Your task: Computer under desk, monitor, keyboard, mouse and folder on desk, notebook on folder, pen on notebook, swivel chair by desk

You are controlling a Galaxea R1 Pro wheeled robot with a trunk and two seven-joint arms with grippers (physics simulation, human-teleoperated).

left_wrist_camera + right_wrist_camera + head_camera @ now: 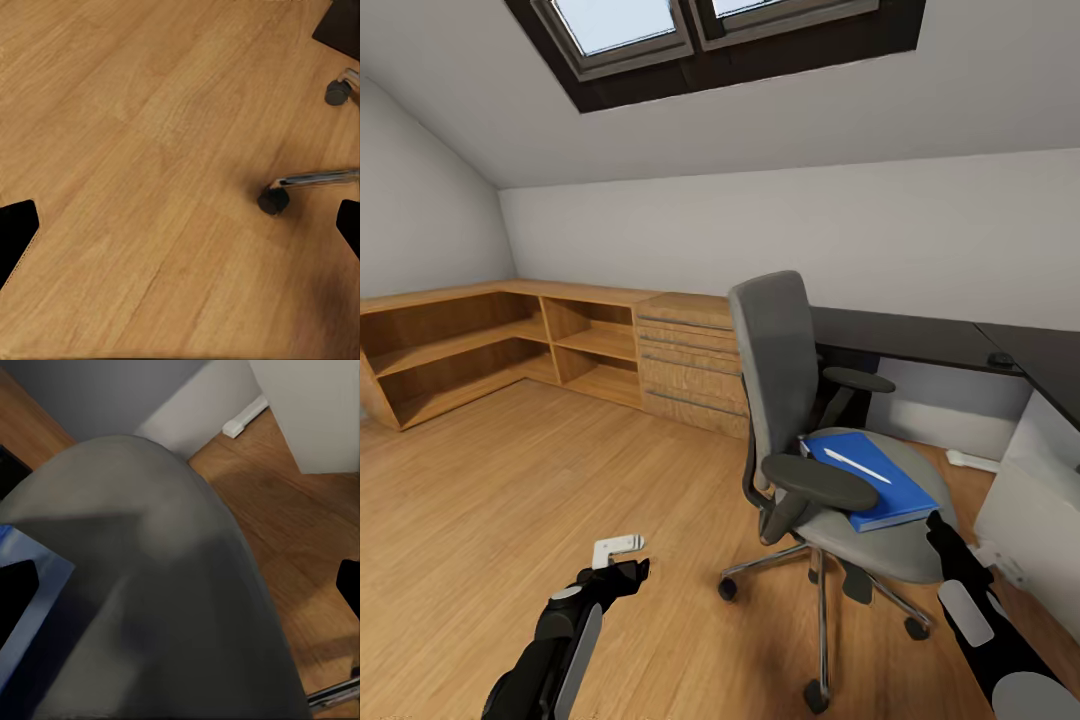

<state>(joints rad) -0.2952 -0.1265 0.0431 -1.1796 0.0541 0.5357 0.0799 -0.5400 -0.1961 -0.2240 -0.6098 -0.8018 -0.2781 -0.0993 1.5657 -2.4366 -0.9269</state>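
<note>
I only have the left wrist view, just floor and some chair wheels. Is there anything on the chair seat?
Observer: Yes, a blue folder lies on the swivel chair seat.
Operator: Anything on top of it?
Observer: A white pen lies on it.
Operator: Where is the right claw?
Observer: The right claw hovers at the seat's front edge, beside the folder's corner, holding nothing.
Operator: Is the desk close?
Observer: The dark desk runs right behind the chair.

Two black segmented arms with pale grey oval panels, left end effector [622,562] black with a white angular bracket, right end effector [943,528] black
</note>
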